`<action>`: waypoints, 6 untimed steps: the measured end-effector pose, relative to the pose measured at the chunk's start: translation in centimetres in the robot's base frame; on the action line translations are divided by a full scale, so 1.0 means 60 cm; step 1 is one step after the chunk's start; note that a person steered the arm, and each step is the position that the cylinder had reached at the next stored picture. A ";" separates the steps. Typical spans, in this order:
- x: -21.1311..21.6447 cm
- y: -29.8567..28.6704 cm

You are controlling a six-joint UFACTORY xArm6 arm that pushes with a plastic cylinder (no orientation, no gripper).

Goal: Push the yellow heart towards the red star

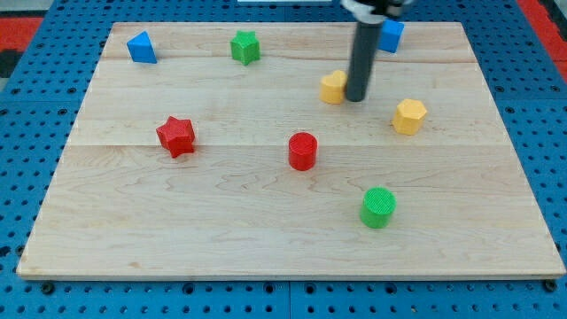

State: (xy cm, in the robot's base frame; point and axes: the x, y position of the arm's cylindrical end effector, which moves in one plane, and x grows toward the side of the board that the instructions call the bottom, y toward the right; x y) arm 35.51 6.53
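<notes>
The yellow heart (333, 88) lies in the upper middle of the wooden board (221, 239), partly hidden by my rod. My tip (355, 97) stands right against the heart's right side. The red star (176, 136) lies far to the view's left and a little lower than the heart.
A red cylinder (303, 151) sits at the centre, between heart and star but lower. A yellow hexagon (409, 116) lies right of my tip. A green cylinder (378, 207) is lower right. A green star (245, 47), a blue triangular block (141, 47) and a blue block (391, 35) line the top.
</notes>
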 end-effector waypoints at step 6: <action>0.005 -0.373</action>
State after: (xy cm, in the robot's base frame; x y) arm 35.81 -15.83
